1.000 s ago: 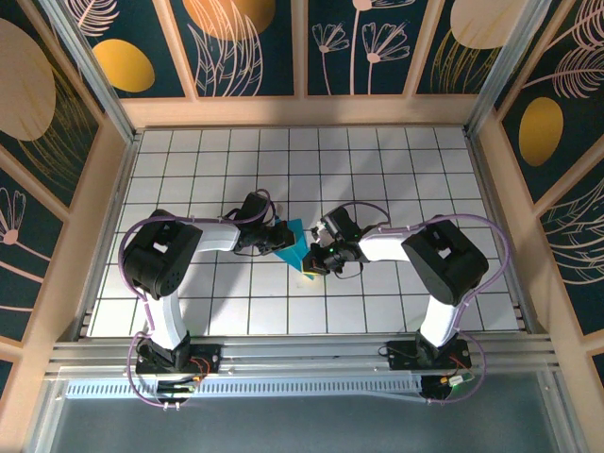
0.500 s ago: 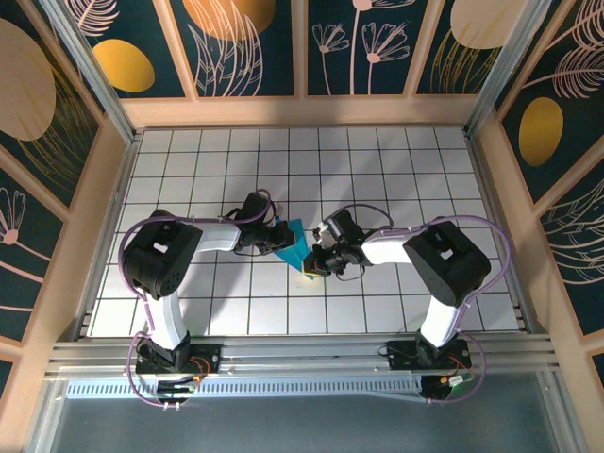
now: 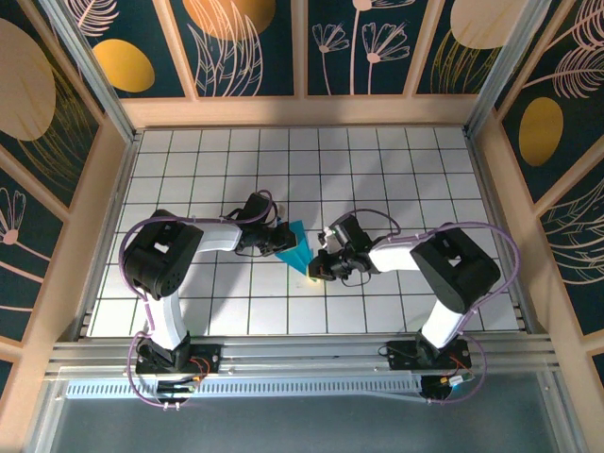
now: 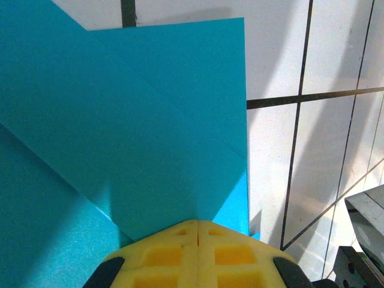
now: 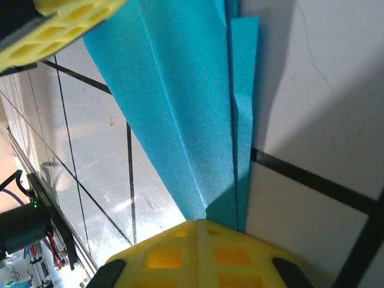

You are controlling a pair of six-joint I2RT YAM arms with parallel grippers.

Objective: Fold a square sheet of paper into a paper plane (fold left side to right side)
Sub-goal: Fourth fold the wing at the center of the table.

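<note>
Thin bright cyan-blue paper (image 3: 297,247), creased into a narrow pointed wedge, flat on the white table with its dark grid lines (image 3: 396,170), a little left of middle and nearer the arm bases than the far wall. Broader end away from the bases, narrow tip towards them. Seen from the left wrist (image 4: 120,120) as overlapping layers with a long diagonal fold and one straight edge running alongside a grid line. Seen from the right wrist (image 5: 180,120) as tapering folds with a slim strip along one side, crossing a dark grid line.

At the broader end, left gripper (image 3: 280,239), its yellow honeycomb pads clenched together along a single seam (image 4: 198,223), tips right at the paper's edge; cannot tell whether a layer is nipped between them or merely pressed beneath.

At the narrow tip, right gripper (image 3: 319,267), likewise clenched, yellow pads meeting seam to seam (image 5: 198,222) with the paper running up to them; again cannot tell if any paper sits between. A yellow finger (image 5: 60,27) of the left gripper at the far end of the paper in that view.

Both black-and-white arms bent inward toward each other, purple cables looped over them. Around the table, a light wooden frame (image 3: 302,111) with dark blue panels of painted flowers and golden discs (image 3: 245,47). Along the near edge, a silver metal rail (image 3: 302,357) carrying the bases.
</note>
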